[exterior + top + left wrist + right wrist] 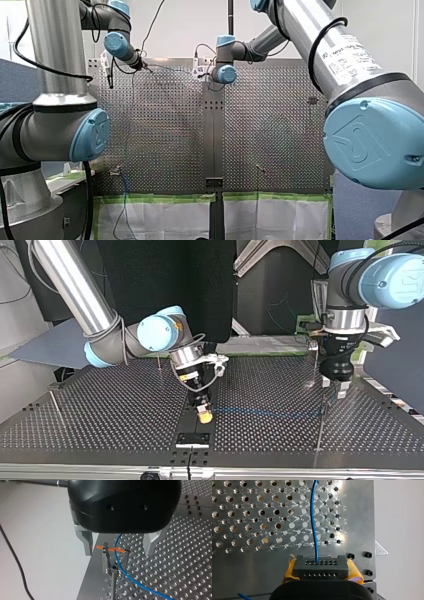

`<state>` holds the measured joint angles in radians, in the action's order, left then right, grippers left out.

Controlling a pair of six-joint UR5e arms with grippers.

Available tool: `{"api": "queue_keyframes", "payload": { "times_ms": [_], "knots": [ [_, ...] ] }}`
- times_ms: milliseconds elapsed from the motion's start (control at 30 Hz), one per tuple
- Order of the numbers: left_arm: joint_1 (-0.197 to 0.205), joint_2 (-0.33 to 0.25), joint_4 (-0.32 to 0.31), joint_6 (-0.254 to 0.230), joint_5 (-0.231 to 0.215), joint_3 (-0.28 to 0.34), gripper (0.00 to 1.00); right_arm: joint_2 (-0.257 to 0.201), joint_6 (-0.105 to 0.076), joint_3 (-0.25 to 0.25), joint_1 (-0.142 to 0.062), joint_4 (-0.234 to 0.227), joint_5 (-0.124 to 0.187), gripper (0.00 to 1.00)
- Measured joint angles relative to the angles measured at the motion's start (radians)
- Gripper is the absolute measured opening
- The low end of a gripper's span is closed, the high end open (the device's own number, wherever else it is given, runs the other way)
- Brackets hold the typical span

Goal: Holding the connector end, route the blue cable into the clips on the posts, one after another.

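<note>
While my right arm's jaws clamp the connector [320, 567], my left arm's jaws stand open around the clip post [321, 425].
Across the top view from left to right: well left of the clip post, my right arm's jaws are closed on the black connector, with yellow pads [290, 568] pressed against its two sides, low over the perforated counter [100, 410]. The blue cable [265, 413] leaves the connector and runs rightward just above the counter to the clip post. There, in the left wrist view, it passes right beside the clip [105, 556] and its small orange piece [100, 547]; whether it sits inside the clip I cannot tell. At the post my left arm's metal fingers [86, 542] stand wide apart, one on each side, holding nothing.
</note>
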<state>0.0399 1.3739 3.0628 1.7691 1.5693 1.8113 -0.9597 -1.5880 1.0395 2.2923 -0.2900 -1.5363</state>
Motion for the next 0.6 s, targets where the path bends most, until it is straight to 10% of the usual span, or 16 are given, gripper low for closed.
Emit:
{"api": "queue_keyframes", "payload": {
  "times_ms": [600],
  "knots": [
    [-0.024,0.002,-0.002,-0.010,-0.001,0.000,0.99,0.001,-0.004,0.000,0.002,0.000,-0.001,0.00]
  ]
}}
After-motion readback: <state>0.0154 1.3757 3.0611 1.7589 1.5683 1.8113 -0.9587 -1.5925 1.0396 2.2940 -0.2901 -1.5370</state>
